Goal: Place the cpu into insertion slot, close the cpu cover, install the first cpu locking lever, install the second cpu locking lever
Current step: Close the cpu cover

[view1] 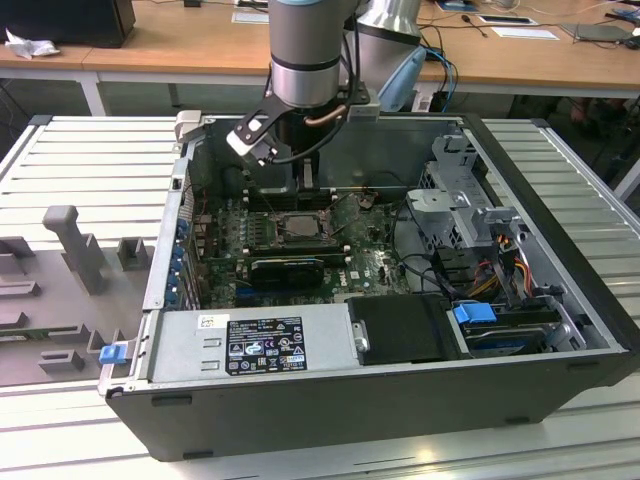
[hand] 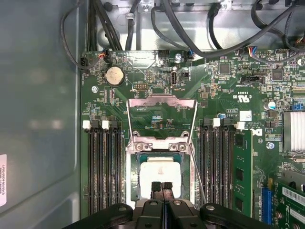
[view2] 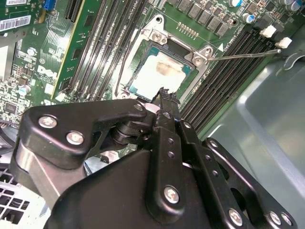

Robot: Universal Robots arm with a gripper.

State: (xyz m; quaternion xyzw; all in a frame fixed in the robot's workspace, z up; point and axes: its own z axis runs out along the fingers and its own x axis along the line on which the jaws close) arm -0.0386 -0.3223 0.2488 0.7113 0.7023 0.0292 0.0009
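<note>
On a ribbed metal table [view1: 560, 160] sits an open computer case [view1: 400, 400]. Inside, the gripper [hand: 162, 185] has its fingers pressed together, holding nothing, its tips over the cpu [hand: 159, 169] — contact cannot be judged, and they hide its near edge. The cpu lies in the insertion slot [hand: 135, 174]; beyond it the cpu cover [hand: 143, 101] lies flipped open.

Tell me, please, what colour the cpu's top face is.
The cpu is pale silvery grey with a brownish smudge; the second wrist view shows it best.
</note>
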